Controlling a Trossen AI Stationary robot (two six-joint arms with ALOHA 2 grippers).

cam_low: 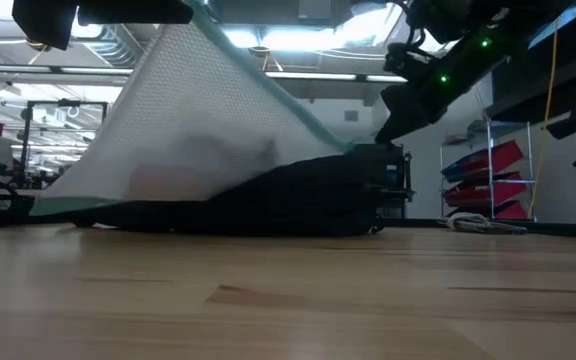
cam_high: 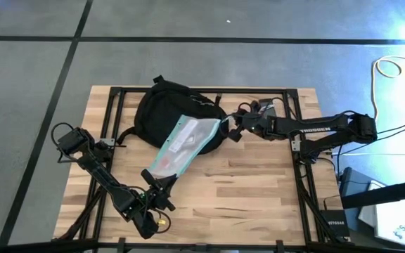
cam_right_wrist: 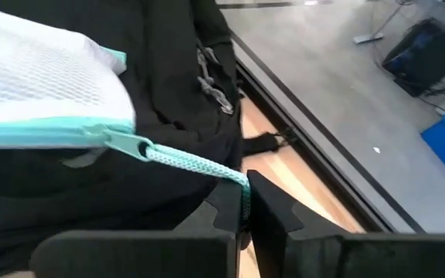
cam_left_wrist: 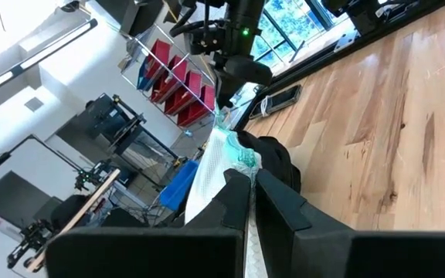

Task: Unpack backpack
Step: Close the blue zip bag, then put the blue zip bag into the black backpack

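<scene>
Left tool (cam_high: 155, 184) clenched on near end of mesh pouch (cam_high: 181, 144); right tool (cam_high: 232, 126) clenched on its teal zip cord (cam_right_wrist: 195, 164). Backpack (cam_high: 167, 112) lies flat at far-centre of surface (cam_high: 245, 183), long axis roughly left-right. Risk: opposed pulls could tear cord or drag backpack, pouch slipping free
</scene>
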